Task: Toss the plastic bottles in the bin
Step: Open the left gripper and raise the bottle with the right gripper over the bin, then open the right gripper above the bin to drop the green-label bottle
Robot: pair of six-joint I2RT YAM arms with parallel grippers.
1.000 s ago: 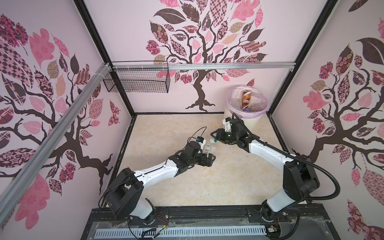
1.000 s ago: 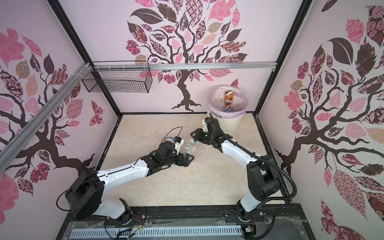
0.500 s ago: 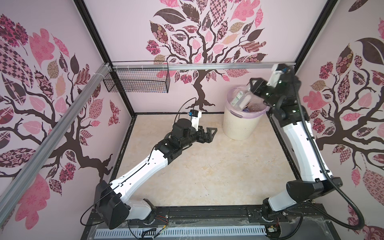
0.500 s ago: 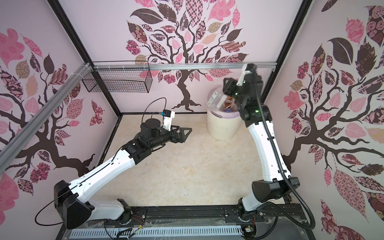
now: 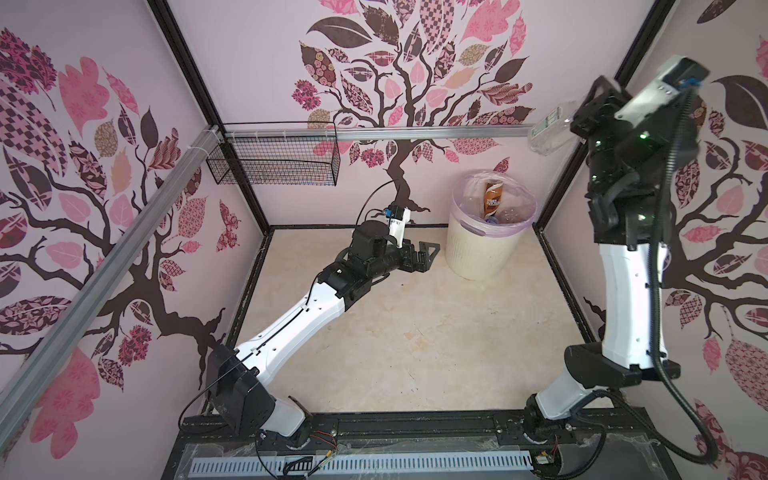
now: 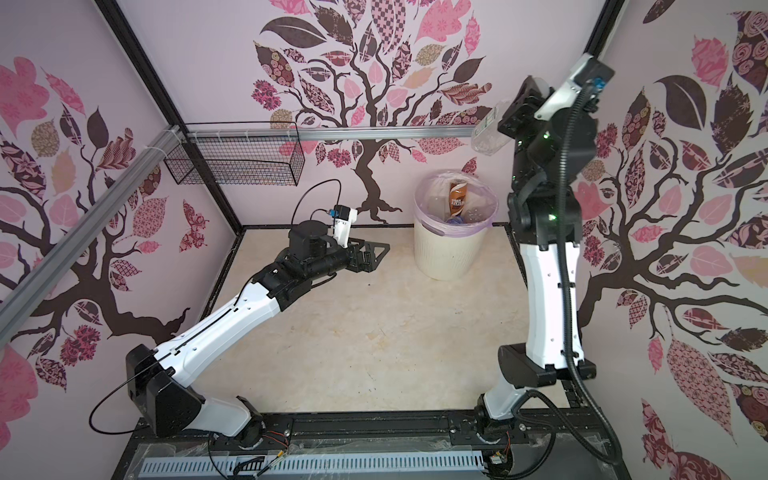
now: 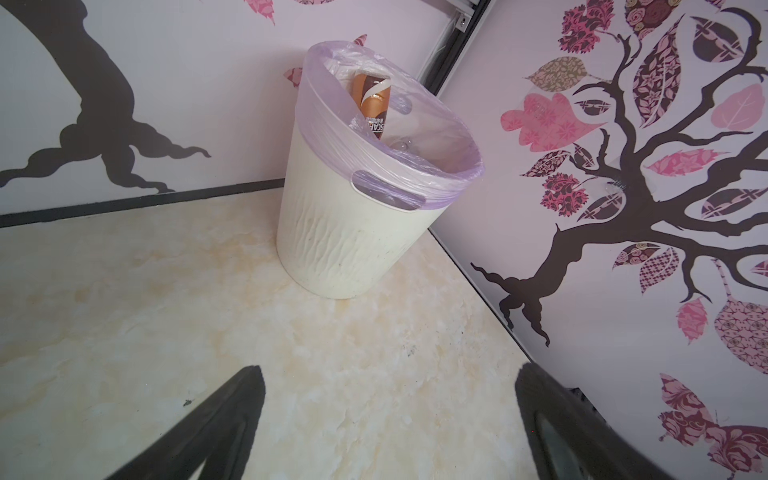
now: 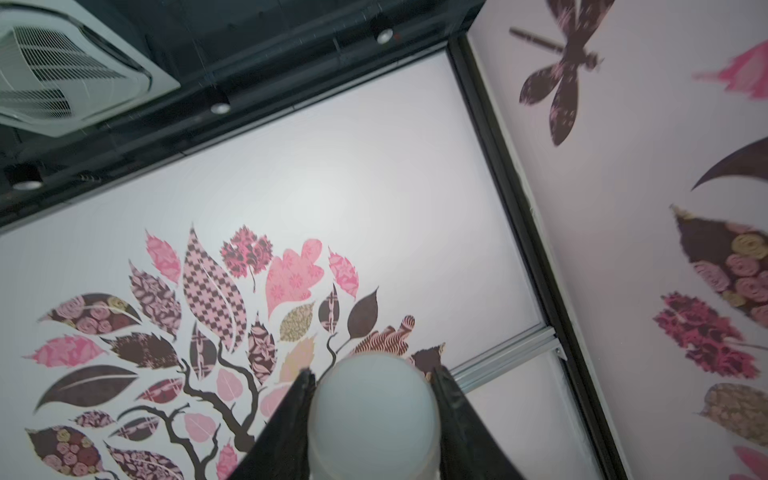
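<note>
In both top views a beige marbled floor [image 5: 415,332] is seen, closed in by pale pink walls [image 5: 257,62] that are covered with tree and leaf decals. A black wire basket [image 5: 274,164] is hung from a metal rail [image 5: 415,134] along the back wall. The bin [image 5: 482,253], lined with a lilac bag [image 5: 490,230], is stood on the floor in the back right corner. A brown-labelled bottle [image 5: 493,199] is propped upright inside it, with clear plastic beside it. The left gripper [image 5: 430,257] is held well above the floor just beside the bin, its jaws spread apart with nothing between them. The right gripper [image 5: 579,116] is raised high near the right corner post. A clear bottle [image 5: 548,133] is clamped in it, held in the air well above the bin.

In the left wrist view the bin [image 7: 345,241] is shown in the corner where two decorated walls meet. The brown-labelled bottle [image 7: 374,104] is seen against the bag's inner side. Bare floor is framed between the two widely parted fingers [image 7: 224,424].

In the right wrist view a dark ceiling with a white air-conditioning unit [image 8: 70,70] is shown above the walls. The pale rounded end of the clear bottle [image 8: 374,419] is pinched between two black fingers [image 8: 291,415].
</note>
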